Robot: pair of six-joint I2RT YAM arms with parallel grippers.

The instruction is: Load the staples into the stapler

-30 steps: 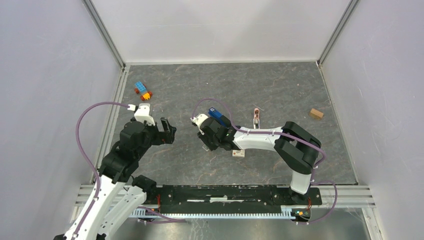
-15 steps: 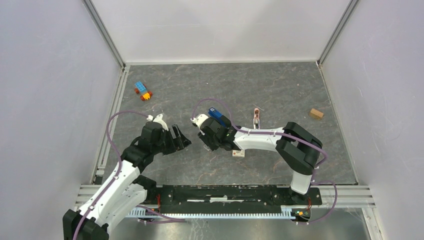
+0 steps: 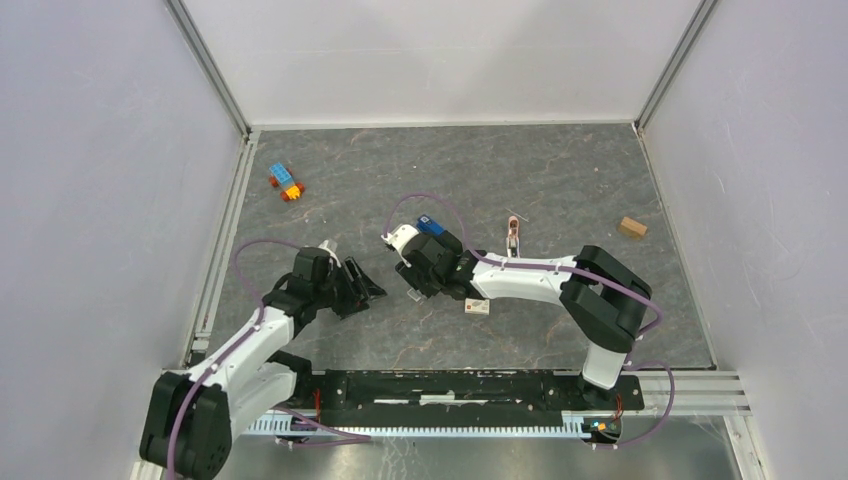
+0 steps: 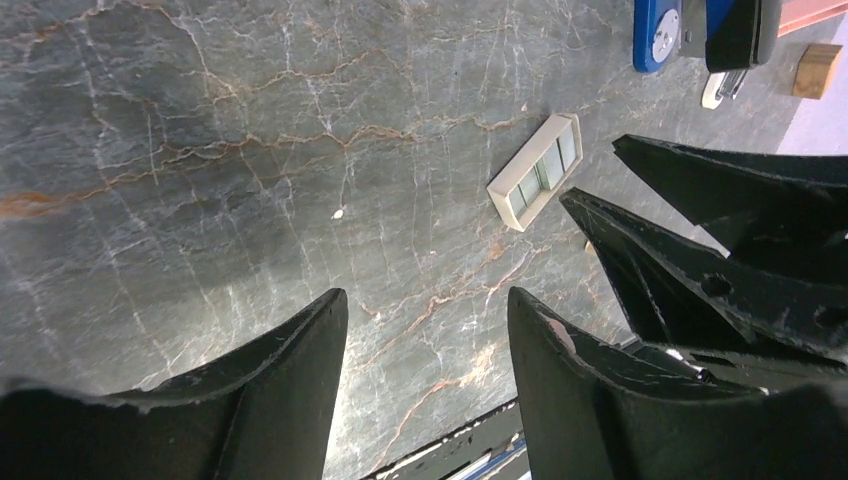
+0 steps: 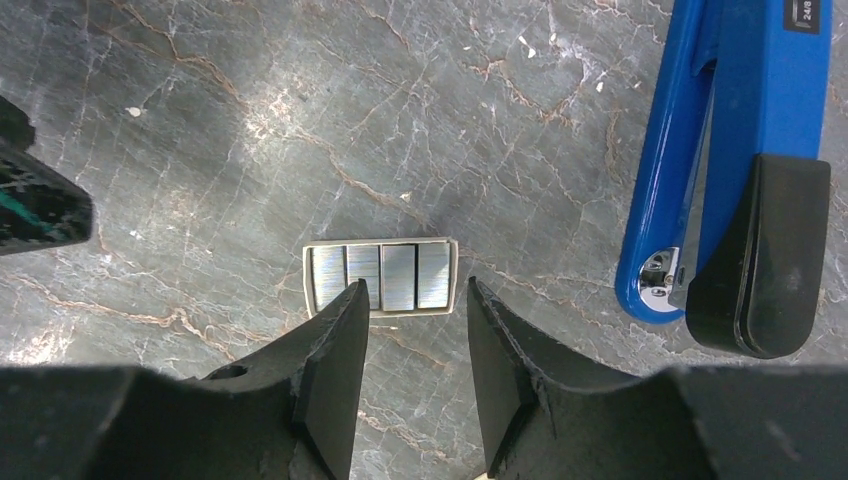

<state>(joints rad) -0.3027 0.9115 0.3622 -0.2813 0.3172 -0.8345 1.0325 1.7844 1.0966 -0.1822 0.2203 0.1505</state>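
Observation:
The staples (image 5: pixel 380 277) lie flat on the dark marbled table as a small pale tray of silvery strips. They sit just beyond the tips of my right gripper (image 5: pixel 416 288), which is open with nothing between its fingers. The blue stapler (image 5: pixel 760 80), with its black end, rests to the right of the staples. In the left wrist view the staples (image 4: pixel 537 170) lie ahead and to the right of my left gripper (image 4: pixel 425 300), open and empty. The stapler (image 4: pixel 655 30) shows at that view's top right. From above, the two grippers (image 3: pixel 368 290) (image 3: pixel 415 285) face each other.
Toy bricks (image 3: pixel 286 183) lie at the back left and a wooden block (image 3: pixel 631 227) at the right. A pink-and-white piece (image 3: pixel 477 307) sits under the right forearm, and a slim pinkish tool (image 3: pixel 513 236) behind it. Walls close three sides.
My left arm has swung down and rightward toward the right gripper while its jaws narrowed. The right gripper's jaws have opened wider; that arm shifted only slightly.

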